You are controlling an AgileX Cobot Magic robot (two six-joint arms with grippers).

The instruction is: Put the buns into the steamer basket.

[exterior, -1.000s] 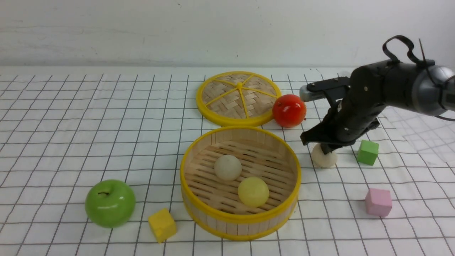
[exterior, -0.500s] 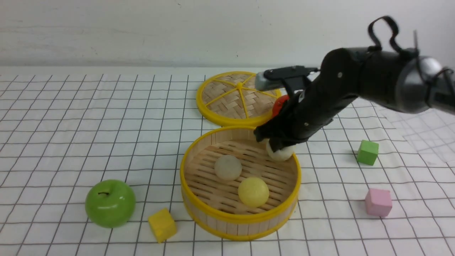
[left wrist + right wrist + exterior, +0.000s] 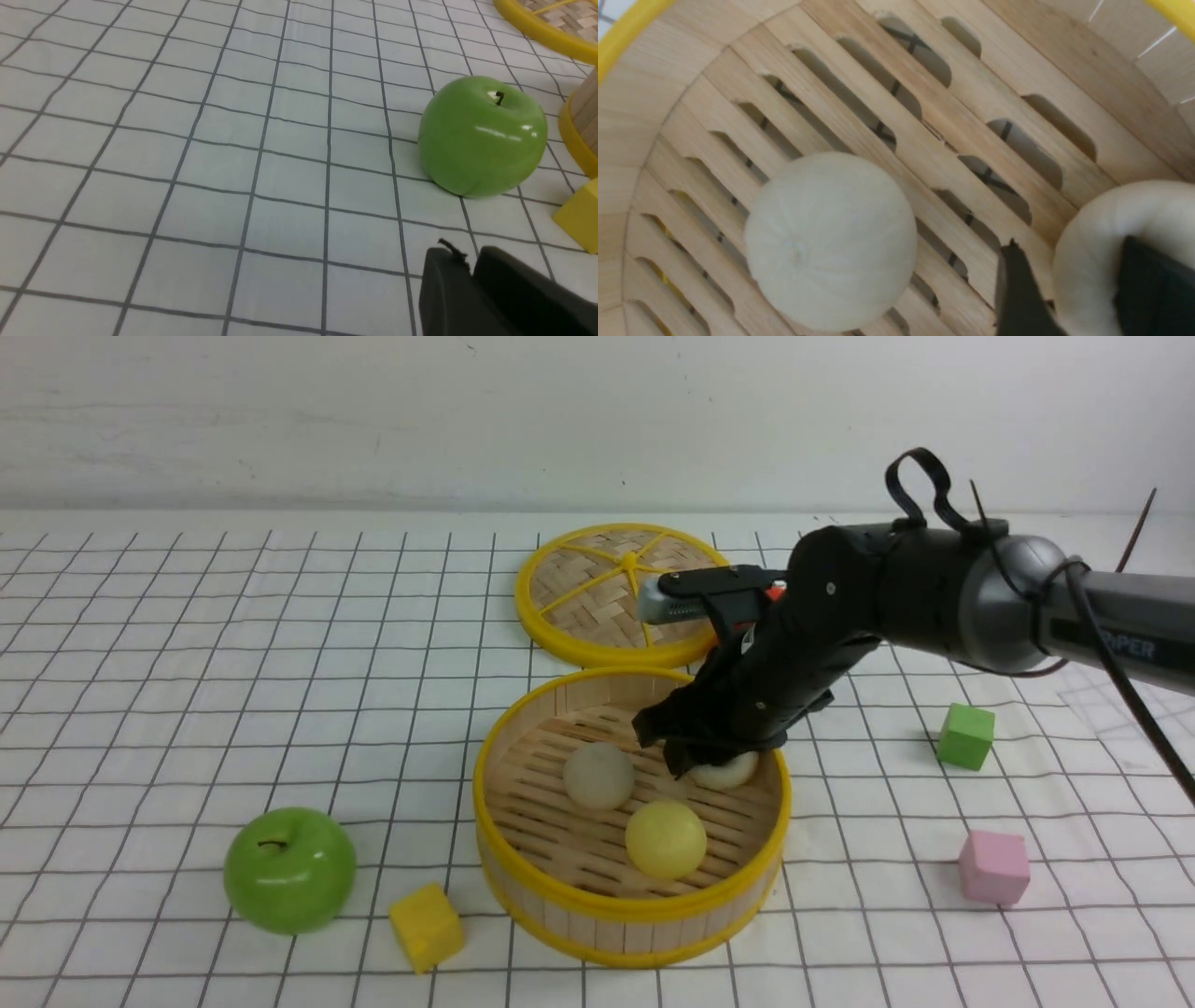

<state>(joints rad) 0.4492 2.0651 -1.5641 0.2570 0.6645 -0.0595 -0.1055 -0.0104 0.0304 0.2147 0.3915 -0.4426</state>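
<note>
as jaws of the r gripper (image 3: 700,761) flank a cream-white matte bun (image 3: 738,773) (grip unclear), it's inside the round bamboo steamer basket (image 3: 616,903).

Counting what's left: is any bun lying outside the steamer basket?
No: the white bun, the yellow bun and the third bun, at the right end effector, are inside the steamer basket.

Front view forward over table (image 3: 187,663), left wrist low by green apple (image 3: 481,140), right wrist close inside steamer basket (image 3: 971,116)
</note>
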